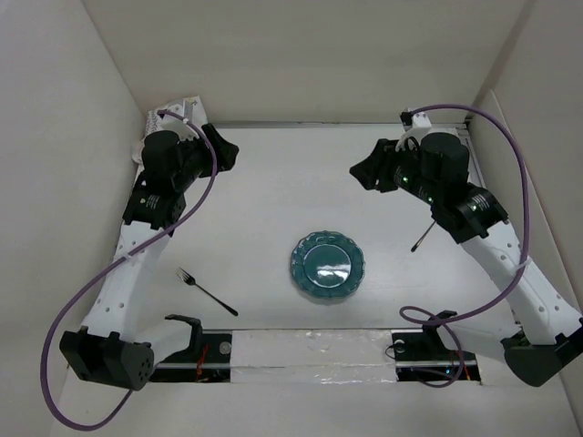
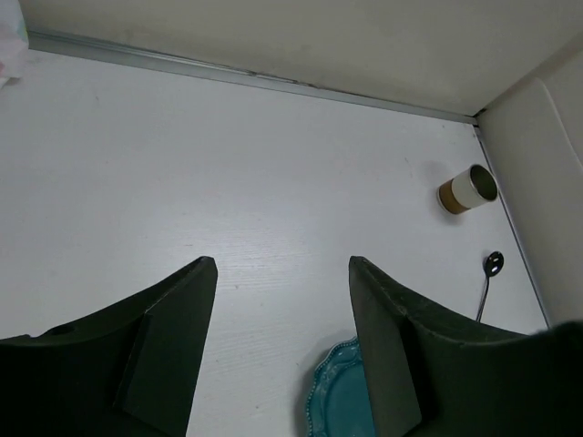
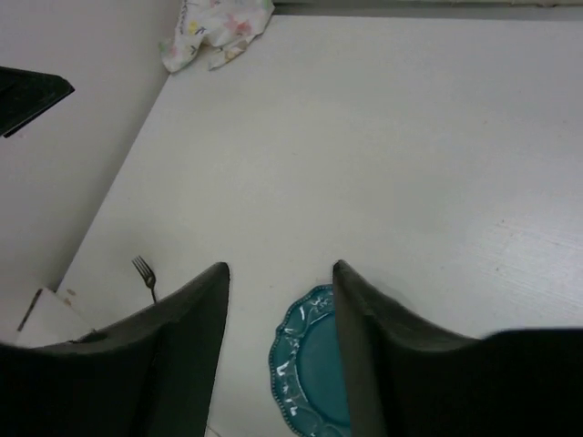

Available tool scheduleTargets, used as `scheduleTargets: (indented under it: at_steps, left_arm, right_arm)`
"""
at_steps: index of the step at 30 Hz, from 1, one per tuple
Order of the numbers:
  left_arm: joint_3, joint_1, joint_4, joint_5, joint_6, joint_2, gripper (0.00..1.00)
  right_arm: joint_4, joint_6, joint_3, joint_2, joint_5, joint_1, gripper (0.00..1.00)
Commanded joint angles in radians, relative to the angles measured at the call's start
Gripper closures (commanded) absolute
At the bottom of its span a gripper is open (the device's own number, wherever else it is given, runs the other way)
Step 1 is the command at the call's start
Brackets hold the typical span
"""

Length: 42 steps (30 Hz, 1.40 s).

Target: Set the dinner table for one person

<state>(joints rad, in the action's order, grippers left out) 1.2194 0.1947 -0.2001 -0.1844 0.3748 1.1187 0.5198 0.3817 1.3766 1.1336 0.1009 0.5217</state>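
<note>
Dinner table (image 1: 273, 200) is the big white surface that fills your overhead view, walled in by pale panels on the left, far and right sides, with both arm bases at its near edge. You have a teal plate (image 1: 329, 267) with a scalloped rim lying flat in the near half, a little right of centre. To its left, well apart from it, a dark fork (image 1: 207, 291) lies at a slant with its tines pointing toward the far left. To the plate's right, a spoon (image 1: 421, 238) lies on the surface, its far end tucked under the right arm in the overhead view. Your left wrist camera shows a brown and white cup (image 2: 467, 189) standing upright near the far right corner, with the spoon just nearer than it and not touching. A crumpled flowered cloth (image 3: 217, 27) sits in the far left corner. Your left gripper (image 1: 223, 150) hangs over the far left part of the table with its fingers spread and only bare surface between them. Your right gripper (image 1: 364, 173) hangs over the far right part, fingers partly open and pinching nothing. Neither touches any object.
</note>
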Motion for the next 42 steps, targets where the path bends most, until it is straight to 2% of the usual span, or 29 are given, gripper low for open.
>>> scheduleTargets:
  at_steps: [1,2,3,4,6,7,9,14,16,18,19,20,21,22,25,28,35,42]
  left_arm:
    - [0.057,0.000,0.031,0.017,0.009,0.012,0.43]
    - [0.080,-0.009,0.021,0.043,0.003,0.021,0.44]
    - [0.094,-0.009,0.010,0.063,0.000,0.032,0.45]
    - [0.107,-0.009,0.001,0.086,-0.002,0.044,0.67]
    - [0.153,-0.009,-0.035,0.146,-0.014,0.096,0.84]
    - [0.166,-0.009,-0.045,0.166,-0.019,0.136,1.00]
    - [0.207,-0.009,-0.084,0.247,-0.024,0.176,1.00]
    - [0.278,-0.077,-0.119,0.350,0.006,0.341,1.00]
    - [0.319,-0.077,-0.145,0.393,-0.002,0.444,0.86]
    - [0.383,-0.086,-0.183,0.497,-0.013,0.516,0.81]
    - [0.402,-0.086,-0.193,0.522,-0.008,0.591,0.74]
    - [0.443,-0.086,-0.217,0.563,0.001,0.625,0.73]
    - [0.459,-0.109,-0.213,0.566,0.013,0.656,0.69]
    - [0.468,-0.121,-0.202,0.556,0.024,0.709,0.60]
    - [0.537,-0.173,-0.185,0.537,0.059,0.814,0.48]
    - [0.581,-0.218,-0.148,0.508,0.105,0.906,0.46]
    - [0.767,-0.270,-0.154,0.522,0.128,1.133,0.44]
    - [0.962,-0.302,-0.144,0.500,0.125,1.297,0.37]
  right_arm:
    - [-0.081,-0.001,-0.022,-0.020,0.060,-0.021,0.66]
    - [-0.083,-0.001,-0.028,-0.024,0.078,-0.022,0.94]
    - [-0.084,-0.001,-0.046,-0.024,0.080,-0.022,1.00]
    - [-0.087,-0.006,-0.057,-0.029,0.079,-0.031,1.00]
    - [-0.112,-0.009,-0.103,-0.044,0.092,-0.031,1.00]
    - [-0.119,-0.009,-0.117,-0.049,0.097,-0.031,1.00]
    - [-0.136,-0.003,-0.145,-0.069,0.112,-0.031,1.00]
    - [-0.149,-0.001,-0.195,-0.075,0.097,-0.009,1.00]
    - [-0.153,-0.003,-0.206,-0.074,0.099,-0.009,1.00]
    - [-0.167,-0.001,-0.226,-0.074,0.115,-0.009,1.00]
    - [-0.168,0.002,-0.228,-0.074,0.125,-0.009,1.00]
    - [-0.167,0.003,-0.225,-0.069,0.129,-0.009,1.00]
    - [-0.159,0.003,-0.220,-0.069,0.138,0.001,1.00]
    - [-0.158,0.003,-0.217,-0.067,0.140,0.001,1.00]
    - [-0.135,-0.007,-0.211,-0.067,0.140,0.001,1.00]
    - [-0.104,-0.024,-0.203,-0.066,0.138,0.001,1.00]
    - [-0.087,-0.037,-0.205,-0.055,0.128,0.001,0.91]
    - [-0.084,-0.033,-0.192,0.018,0.155,0.001,0.89]
